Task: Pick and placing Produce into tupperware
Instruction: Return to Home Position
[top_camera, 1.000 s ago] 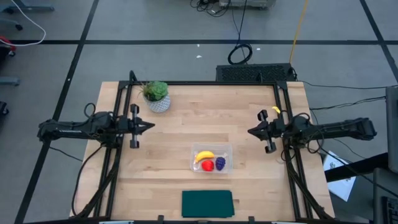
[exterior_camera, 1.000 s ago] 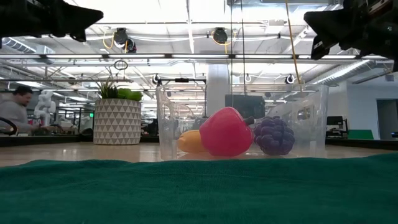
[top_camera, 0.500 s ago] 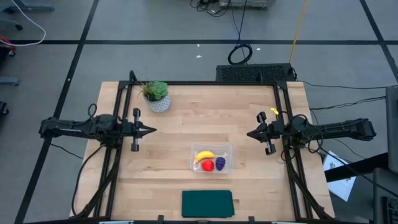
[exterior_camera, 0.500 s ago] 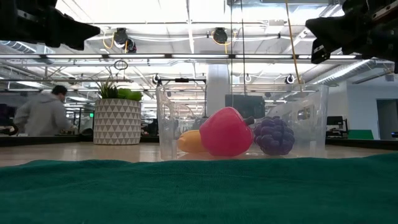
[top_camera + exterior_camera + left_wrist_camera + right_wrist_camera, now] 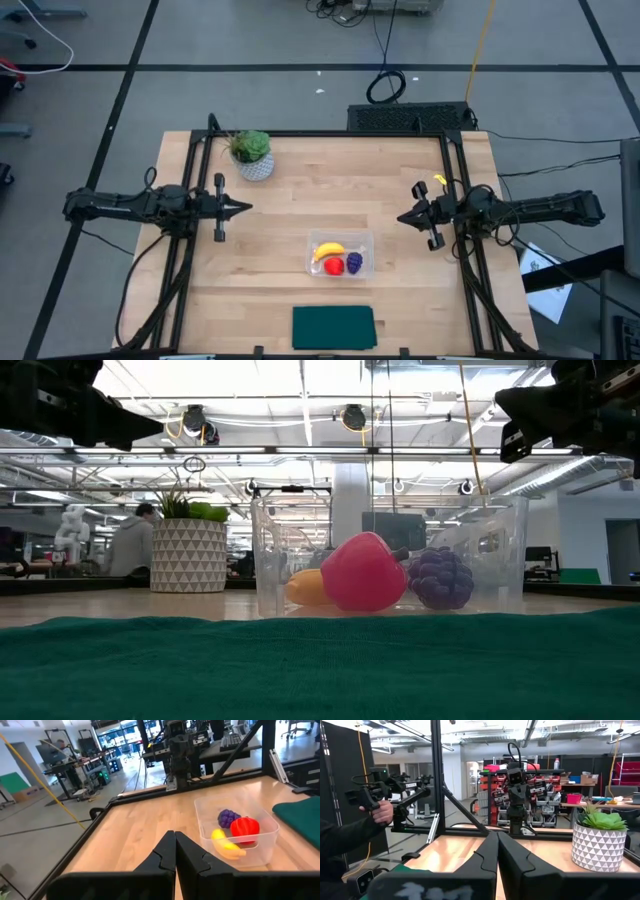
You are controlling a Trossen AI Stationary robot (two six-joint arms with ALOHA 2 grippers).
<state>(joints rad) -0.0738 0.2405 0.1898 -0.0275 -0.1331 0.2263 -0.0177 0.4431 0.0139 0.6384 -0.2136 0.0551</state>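
Observation:
The clear tupperware (image 5: 340, 255) stands on the wooden table near its middle, toward the near edge. Inside it lie the yellow banana (image 5: 328, 250), the red round fruit (image 5: 334, 266) and the purple grape bunch (image 5: 354, 263); the left wrist view shows the tupperware (image 5: 240, 832) with all three too. My left gripper (image 5: 243, 209) hovers shut above the table's left side, well left of the container. My right gripper (image 5: 403, 216) hovers shut above the right side, and it holds nothing either. In the low view the fruit (image 5: 365, 572) shows through the container's wall.
A green potted plant in a white patterned pot (image 5: 252, 154) stands at the far left of the table. A dark green mat (image 5: 333, 327) lies at the near edge. A black frame (image 5: 450, 190) borders the table. A person's hand (image 5: 382, 811) holds a controller beyond the table.
My left gripper has sunk slightly and steadied. My right gripper has stayed nearly still. The fruit and the container have not moved. A person walks about in the room behind.

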